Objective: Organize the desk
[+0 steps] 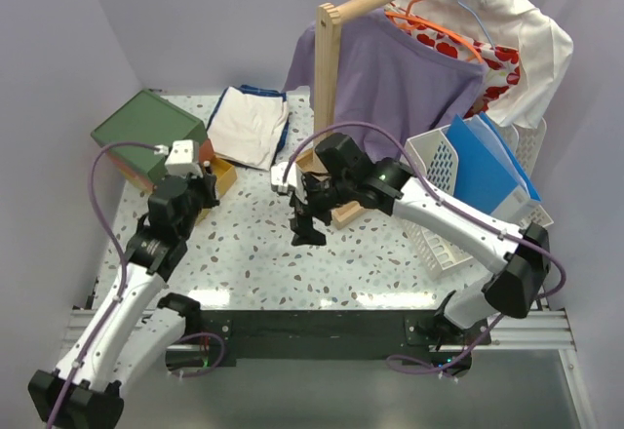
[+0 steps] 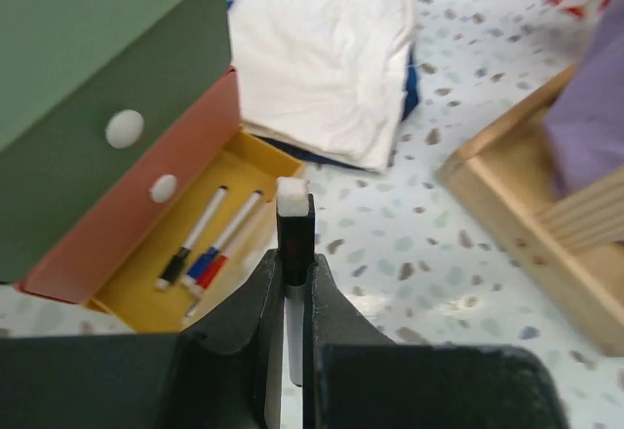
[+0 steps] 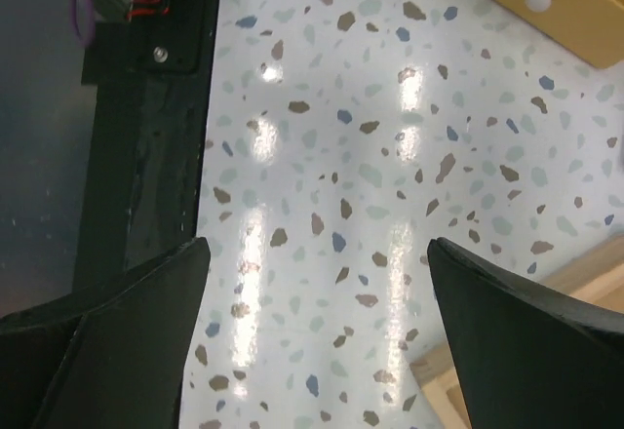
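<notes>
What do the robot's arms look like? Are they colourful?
The left arm and right arm are white tubes with chunky black joints. A purple cable loops along each. The left gripper and right gripper are black, each with two wedge-shaped fingers.

From my seat the desk (image 3: pixel 370 156) looks glossy and smooth, with lamps glaring off its speckled top. The rack (image 1: pixel 330 78) is bare pale wood, the folded cloth (image 2: pixel 322 49) soft white fabric, the basket (image 1: pixel 429 161) perforated white plastic, the marker (image 2: pixel 295 229) smooth white and black plastic, the drawer box (image 2: pixel 88 58) matt green.
</notes>
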Motion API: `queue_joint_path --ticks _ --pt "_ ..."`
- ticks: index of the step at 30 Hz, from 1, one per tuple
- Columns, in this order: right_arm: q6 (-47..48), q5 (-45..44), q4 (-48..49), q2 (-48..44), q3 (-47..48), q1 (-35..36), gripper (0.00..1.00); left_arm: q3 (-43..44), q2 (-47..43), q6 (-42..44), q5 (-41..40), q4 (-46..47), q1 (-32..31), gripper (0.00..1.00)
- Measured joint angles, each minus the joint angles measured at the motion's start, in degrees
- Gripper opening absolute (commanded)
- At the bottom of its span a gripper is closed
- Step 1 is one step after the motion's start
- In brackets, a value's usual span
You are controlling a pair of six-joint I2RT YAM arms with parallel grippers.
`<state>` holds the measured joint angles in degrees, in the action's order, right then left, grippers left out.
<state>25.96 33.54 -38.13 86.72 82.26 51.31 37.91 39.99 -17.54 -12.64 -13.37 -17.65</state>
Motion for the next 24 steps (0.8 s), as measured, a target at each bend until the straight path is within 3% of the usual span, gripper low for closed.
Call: queue_joint_path --ticks 7,16,20,24 --pt "10.01 1.66 -5.18 -5.22 -5.35 -0.81 0.99 5.2 13.99 20.31 -9.27 -0.94 0.0 0.0" --pt "13.35 5.62 -6.03 -5.22 -7.43 -1.29 0.99 8.48 27.69 34.32 -15.26 4.83 0.02 0.0" --pt "13.73 6.95 -6.03 -5.22 -7.63 -1.29 0.99 8.5 32.76 37.44 -16.83 8.41 0.61 0.24" --pt "13.79 7.43 -6.03 -5.22 -7.69 -1.29 0.99 8.61 36.76 39.08 -17.97 10.88 1.51 0.34"
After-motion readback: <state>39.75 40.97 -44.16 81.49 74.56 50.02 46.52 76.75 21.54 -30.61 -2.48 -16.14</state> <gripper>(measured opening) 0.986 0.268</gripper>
